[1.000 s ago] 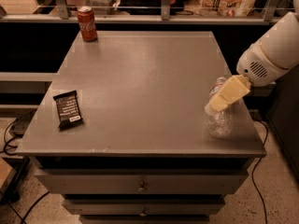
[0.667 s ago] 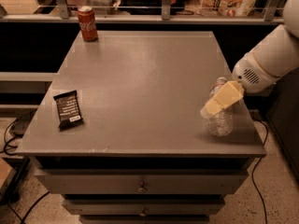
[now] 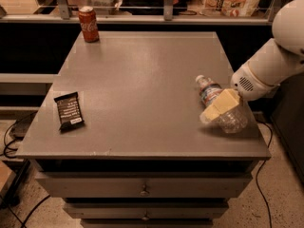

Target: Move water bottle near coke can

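The water bottle (image 3: 212, 92), clear and crinkled with a white cap, is at the right side of the grey table (image 3: 142, 84). It is tilted, with its cap pointing up and to the left. My gripper (image 3: 220, 107) has pale yellow fingers and is just starting to close around the bottle's body, reaching in from the white arm (image 3: 270, 65) on the right. The red coke can (image 3: 88, 23) stands upright at the table's far left corner, far from the bottle.
A flat dark snack wrapper (image 3: 69, 110) lies near the table's front left edge. Drawers (image 3: 142, 189) sit under the tabletop. A railing and shelves with packages run behind the table. Cables lie on the floor at left and right.
The gripper has shifted a little left and lower with the bottle. The bottle now leans over, and its cap and label show to the upper left of the fingers.
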### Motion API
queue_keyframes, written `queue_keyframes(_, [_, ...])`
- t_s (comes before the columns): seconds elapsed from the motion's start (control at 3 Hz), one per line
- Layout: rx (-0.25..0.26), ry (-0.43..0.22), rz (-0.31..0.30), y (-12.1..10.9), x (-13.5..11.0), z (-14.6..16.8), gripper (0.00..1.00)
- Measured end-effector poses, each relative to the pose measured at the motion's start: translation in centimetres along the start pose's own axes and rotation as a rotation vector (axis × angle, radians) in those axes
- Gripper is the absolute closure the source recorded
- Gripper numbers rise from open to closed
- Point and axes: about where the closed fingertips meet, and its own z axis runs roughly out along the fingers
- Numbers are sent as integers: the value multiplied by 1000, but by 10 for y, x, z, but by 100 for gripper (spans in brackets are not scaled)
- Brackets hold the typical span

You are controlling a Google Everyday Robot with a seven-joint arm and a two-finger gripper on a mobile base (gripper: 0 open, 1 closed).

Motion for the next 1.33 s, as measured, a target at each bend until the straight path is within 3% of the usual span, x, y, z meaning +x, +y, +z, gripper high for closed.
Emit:
queue_keyframes(0.33, [19, 18, 30, -3, -1, 1, 26])
queue_keyframes(0.67, [81, -19, -57, 5, -29, -23, 100])
queue_keyframes(1.0, [84, -38, -78, 5, -36, -31, 100])
queue_keyframes(1.33, [74, -158, -176, 5, -68, -76, 100])
